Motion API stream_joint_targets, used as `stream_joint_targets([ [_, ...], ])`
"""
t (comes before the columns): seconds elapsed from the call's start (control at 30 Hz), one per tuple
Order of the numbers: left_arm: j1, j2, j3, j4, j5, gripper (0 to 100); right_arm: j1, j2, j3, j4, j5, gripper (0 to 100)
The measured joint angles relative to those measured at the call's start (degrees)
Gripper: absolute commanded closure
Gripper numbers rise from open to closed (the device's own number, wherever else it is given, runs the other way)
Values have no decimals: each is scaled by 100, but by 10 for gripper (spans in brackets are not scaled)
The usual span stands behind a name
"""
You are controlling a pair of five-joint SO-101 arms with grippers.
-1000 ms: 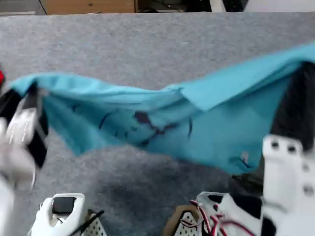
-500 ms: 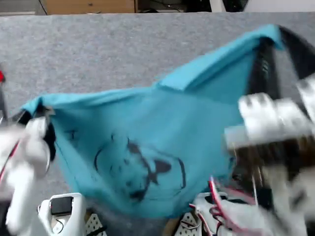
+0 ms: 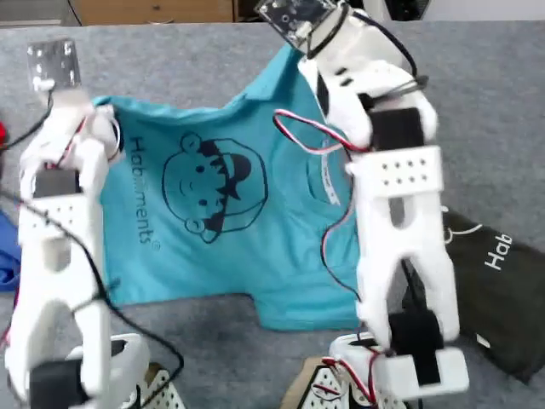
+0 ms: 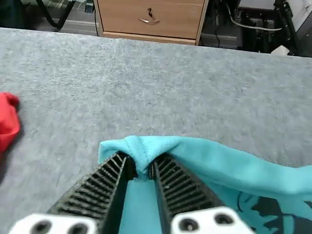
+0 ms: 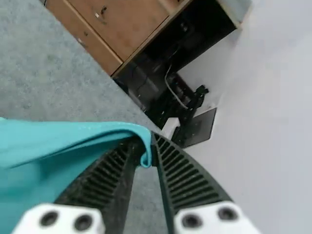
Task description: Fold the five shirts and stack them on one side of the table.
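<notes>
Now on bench: teal shirt [image 3: 213, 213] held up by its far corners, print side up, over the grey bench [image 3: 196, 60], between the two arms, its near hem lying flat
Left claw [image 4: 140, 165]: clenched on a bunched far corner of the teal shirt
Right claw [image 5: 146, 146]: clenched on the other far corner, a folded edge of fabric nipped between the ribbed fingers [image 5: 105, 170]
High view: gives the held shirt and the cartoon face print; also a black garment [image 3: 502, 290] on the bench beside the right arm's base and a blue cloth [image 3: 7, 264] at the bench's left edge; whether the black garment touches the teal shirt cannot be told, the arm covers that edge
Left wrist view: gives the pinch close up; a red cloth [image 4: 7, 122] lies on the bench well apart from the held corner; wooden drawer cabinet [image 4: 151, 17] beyond the bench
Right wrist view: gives the second pinch close up, tilted toward a white wall [image 5: 273, 122]
</notes>
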Motion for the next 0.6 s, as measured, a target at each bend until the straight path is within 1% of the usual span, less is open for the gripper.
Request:
stream_joint_targets([
  [0.1,0,888,-747,-141,0,981,9,510,-18,-818,0,995],
  [0.17,0,1424,-1257,-158,0,981,88,905,-158,-1187,-132,995],
  [0.27,-62,2092,-1908,-176,18,981,220,1495,-686,-1354,-484,995],
  [0.33,-132,2426,-2251,-176,220,981,281,1829,-1081,-1336,-668,995],
  [0.4,-220,2699,-2514,-105,448,981,325,2110,-1495,-1090,-738,995],
  [0.47,-299,2866,-2716,114,589,981,325,2286,-1837,-633,-774,995],
  [0.6,-325,3007,-2884,791,651,981,325,2330,-2338,703,-774,995],
])
